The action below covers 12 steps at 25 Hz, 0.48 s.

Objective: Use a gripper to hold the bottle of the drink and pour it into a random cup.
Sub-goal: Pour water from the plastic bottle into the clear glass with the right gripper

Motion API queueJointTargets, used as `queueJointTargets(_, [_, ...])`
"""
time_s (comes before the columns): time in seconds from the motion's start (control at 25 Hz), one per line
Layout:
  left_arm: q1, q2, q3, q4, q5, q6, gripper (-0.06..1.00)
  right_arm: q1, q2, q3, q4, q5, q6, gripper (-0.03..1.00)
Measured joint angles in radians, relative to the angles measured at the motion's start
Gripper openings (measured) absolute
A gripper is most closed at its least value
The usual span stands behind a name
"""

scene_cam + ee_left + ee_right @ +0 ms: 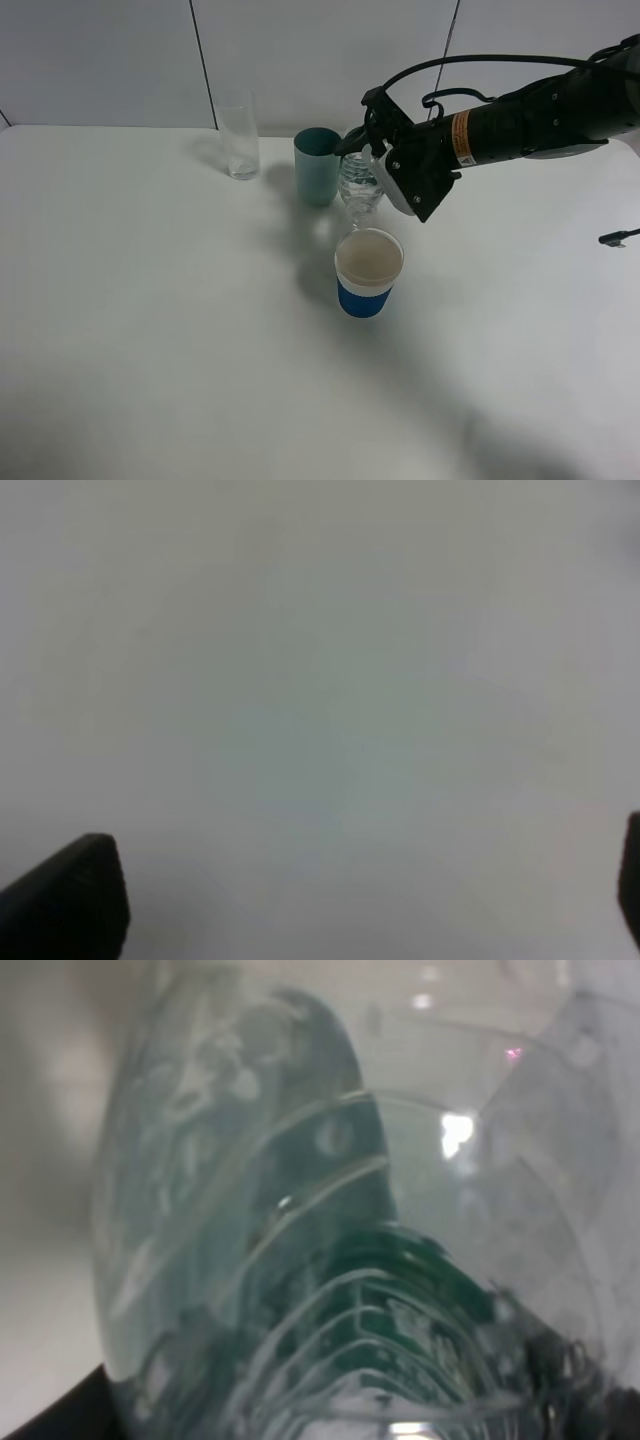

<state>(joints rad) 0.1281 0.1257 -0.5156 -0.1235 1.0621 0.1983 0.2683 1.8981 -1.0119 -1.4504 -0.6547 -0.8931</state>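
In the exterior high view my right gripper (372, 172) is shut on the bottle of the drink (360, 192). The clear bottle is tipped neck-down, its mouth just above the cup (368, 272), a short white cup with a blue band and pale liquid inside. Up close in the right wrist view, the ribbed bottle (300, 1210) with the teal tumbler showing through it fills the picture. My left gripper (350, 900) is open over bare white table, with one black fingertip (70, 900) low at one side and the other at the opposite edge. Nothing lies between them.
A teal-green tumbler (317, 165) stands right behind the bottle, nearly touching it. A tall clear glass (239, 140) stands further left at the back. A black cable end (618, 238) lies at the table's right edge. The table (150, 330) is white.
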Motion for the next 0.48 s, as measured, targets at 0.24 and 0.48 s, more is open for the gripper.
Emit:
queueJointTargets(0.24, [0.0, 0.0, 0.0, 0.0, 0.0, 0.0, 0.99, 0.0, 0.0, 0.0, 0.008, 0.005, -0.044, 0.56])
queueJointTargets(0.48, [0.0, 0.0, 0.0, 0.0, 0.0, 0.0, 0.99, 0.0, 0.0, 0.0, 0.009, 0.005, -0.073, 0.56])
